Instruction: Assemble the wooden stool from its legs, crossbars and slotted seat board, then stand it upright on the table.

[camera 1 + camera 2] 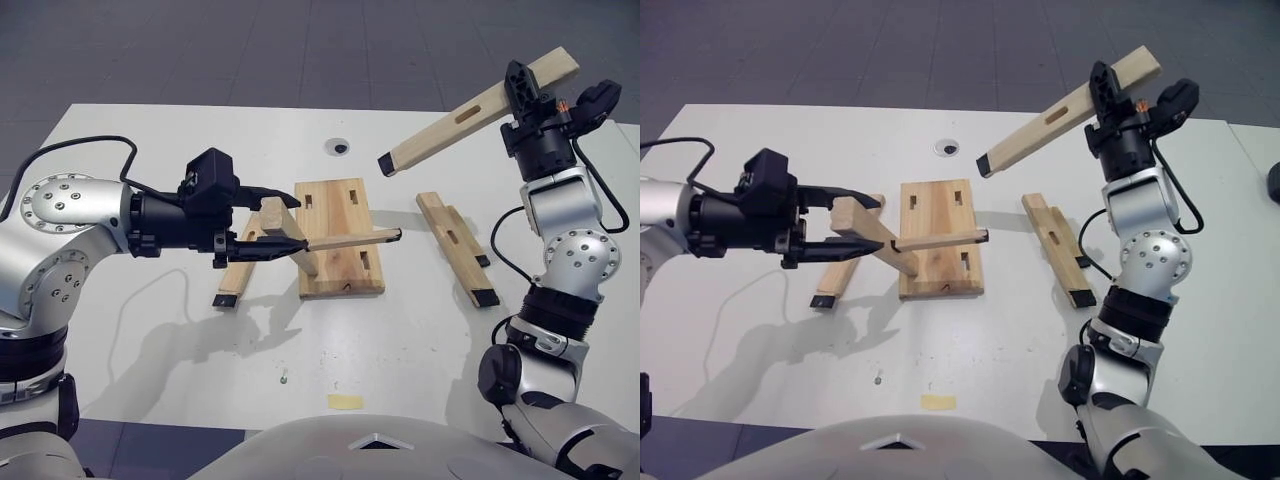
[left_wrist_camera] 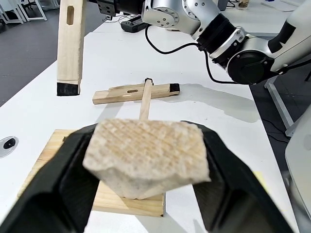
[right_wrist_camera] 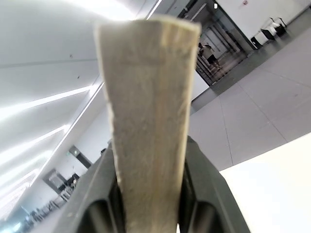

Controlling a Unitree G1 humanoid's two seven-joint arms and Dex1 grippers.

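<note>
Left eye view: the left gripper (image 1: 296, 222) is clamped on a stool leg (image 1: 285, 225) held above the seat board (image 1: 340, 268), with a crossbar (image 1: 355, 239) jutting from that leg toward the robot's right. The right gripper (image 1: 545, 85) is closed on a slotted leg (image 1: 465, 118) held high over the table (image 1: 150, 150). The step looks like mating that slot with the crossbar's free tip. That calls for bringing the slot level and square while the left arm holds steady.

Right eye view: a spare leg (image 1: 835, 275) lies left of the board and more pieces (image 1: 1052, 240) lie to its right. Whether those are joined is unclear.

Left wrist view: the fingers (image 2: 53, 189) press the leg's sides, and its end grain hides the crossbar joint.

Right wrist view: the fingers (image 3: 95, 194) flank the leg's end face, which hides the slot farther along.
</note>
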